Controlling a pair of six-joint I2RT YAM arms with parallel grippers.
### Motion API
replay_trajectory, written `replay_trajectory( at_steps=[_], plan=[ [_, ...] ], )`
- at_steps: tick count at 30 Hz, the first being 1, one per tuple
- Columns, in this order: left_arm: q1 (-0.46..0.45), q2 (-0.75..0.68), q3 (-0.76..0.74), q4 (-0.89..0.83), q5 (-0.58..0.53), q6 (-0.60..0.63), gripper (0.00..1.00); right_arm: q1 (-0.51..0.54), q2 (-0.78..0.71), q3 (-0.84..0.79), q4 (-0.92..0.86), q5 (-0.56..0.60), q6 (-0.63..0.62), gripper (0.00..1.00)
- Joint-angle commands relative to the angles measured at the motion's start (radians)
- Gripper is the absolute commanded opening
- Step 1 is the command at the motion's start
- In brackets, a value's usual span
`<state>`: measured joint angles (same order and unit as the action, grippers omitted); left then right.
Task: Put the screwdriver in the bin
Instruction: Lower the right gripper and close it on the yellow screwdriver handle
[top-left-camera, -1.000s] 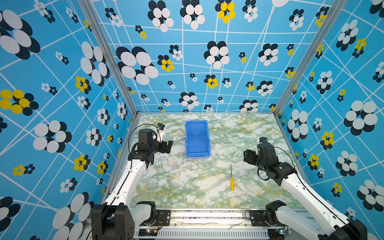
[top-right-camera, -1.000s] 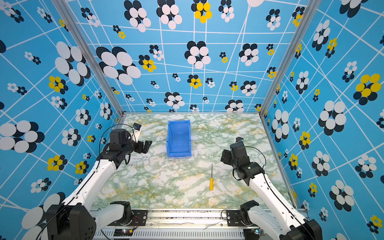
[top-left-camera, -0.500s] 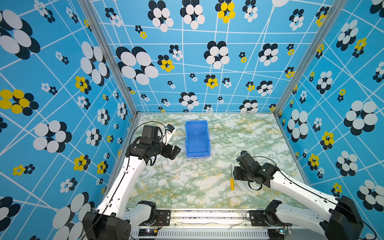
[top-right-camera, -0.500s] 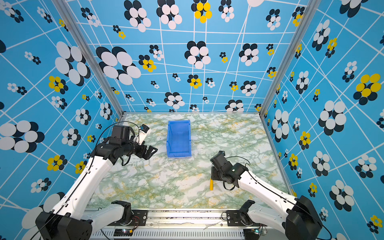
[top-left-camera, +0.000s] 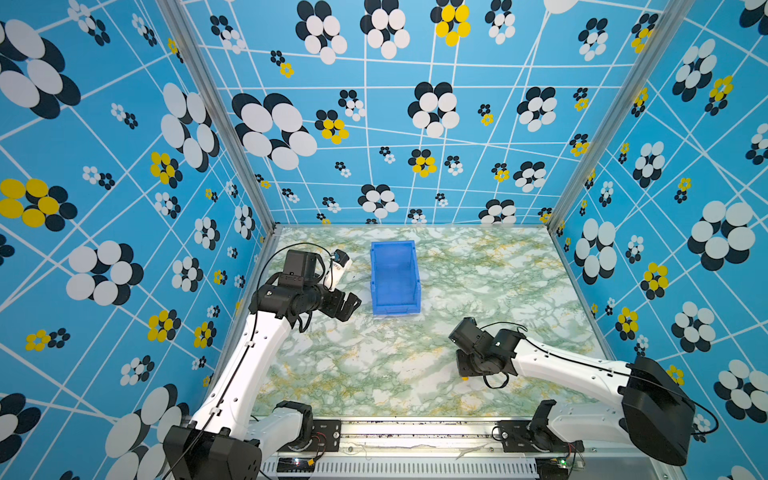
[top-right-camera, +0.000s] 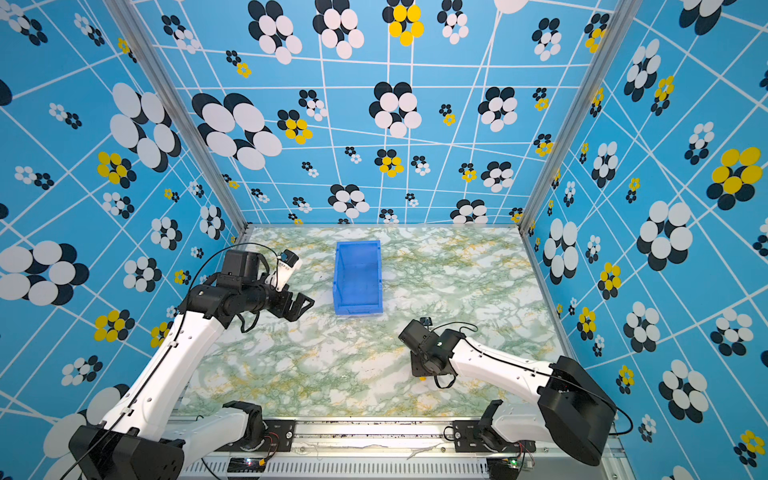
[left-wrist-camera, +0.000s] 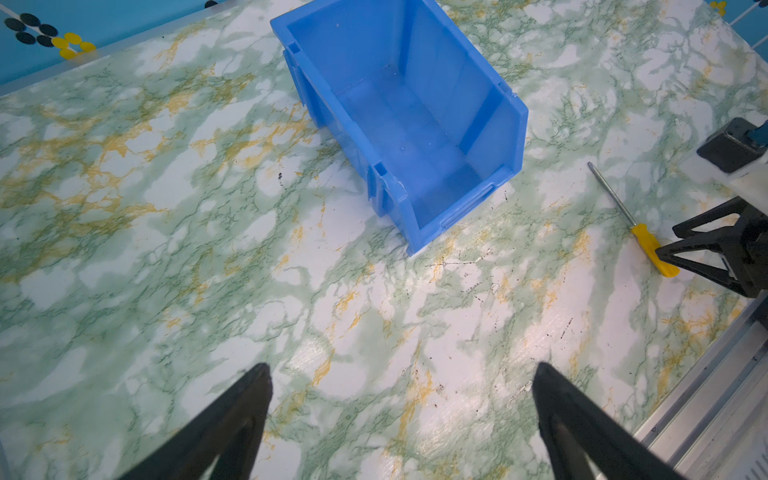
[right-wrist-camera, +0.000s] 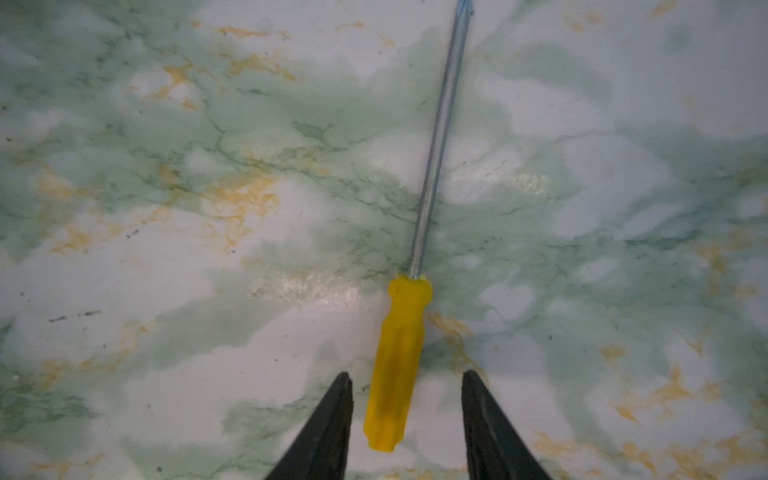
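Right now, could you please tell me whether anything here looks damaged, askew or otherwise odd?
Only minor wear: the bin shows a whitish scuff on one front corner, and the table has dark scratch marks. The screwdriver lies flat and looks intact.

A glossy desk (top-left-camera: 374, 365) with a white, green and yellow marble pattern carries small black specks (left-wrist-camera: 478, 266). Bright blue walls (top-left-camera: 415, 124) printed with white lines and black, white and yellow flowers enclose three sides, joined by silvery metal corner posts (top-left-camera: 604, 112). A slotted white strip (top-left-camera: 415, 469) runs along the near edge.
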<state>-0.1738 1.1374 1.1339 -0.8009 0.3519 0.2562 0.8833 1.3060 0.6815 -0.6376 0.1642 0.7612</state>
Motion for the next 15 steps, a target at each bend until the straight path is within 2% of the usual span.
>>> replay_trajectory(
  at_steps=[1,15],
  plan=[
    [-0.012,-0.004,0.005,-0.003,-0.003,-0.002,0.99,0.015,0.039,0.022,-0.001,-0.010,0.030,0.44],
    [-0.017,0.011,0.012,-0.006,0.017,-0.014,0.99,0.023,0.127,0.012,0.033,-0.016,0.046,0.35]
  ],
)
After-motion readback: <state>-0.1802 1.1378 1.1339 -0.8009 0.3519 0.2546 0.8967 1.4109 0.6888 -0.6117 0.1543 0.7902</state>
